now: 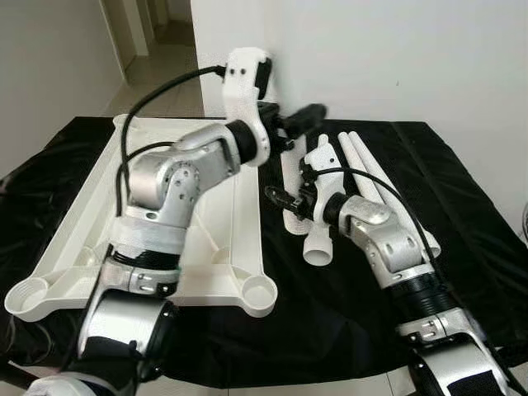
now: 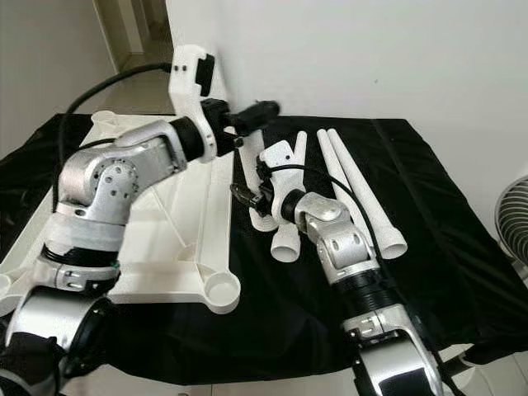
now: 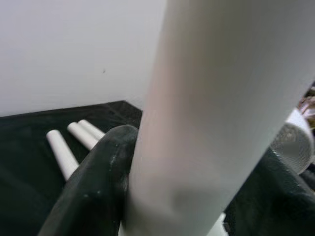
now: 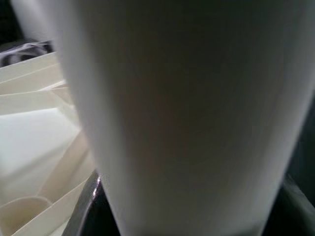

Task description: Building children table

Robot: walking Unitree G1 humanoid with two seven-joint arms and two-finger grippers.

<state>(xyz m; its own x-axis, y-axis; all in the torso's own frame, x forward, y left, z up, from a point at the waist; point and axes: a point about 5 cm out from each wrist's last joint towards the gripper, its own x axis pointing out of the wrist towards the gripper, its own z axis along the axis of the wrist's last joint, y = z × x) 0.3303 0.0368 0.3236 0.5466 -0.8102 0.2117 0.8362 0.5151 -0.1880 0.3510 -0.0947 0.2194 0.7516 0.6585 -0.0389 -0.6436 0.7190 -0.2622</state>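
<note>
Both grippers clamp one white plastic tube leg [image 1: 317,239] — left gripper [image 1: 295,125] far end, right gripper [image 1: 289,206] near | leg beside upturned white tabletop's [image 1: 239,206] right edge — black cloth [image 1: 346,305]

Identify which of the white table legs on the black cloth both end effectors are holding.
The leg nearest the upturned tabletop, its open end toward the robot. The left end effector and right end effector grip it; the other legs lie untouched beside it.

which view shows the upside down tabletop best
The left eye view: the white tabletop lies underside up on the black cloth, with ribs and two near corner sockets visible. The right eye view cuts off its left edge. The right wrist view catches a few ribs and one socket behind a table leg.
</note>
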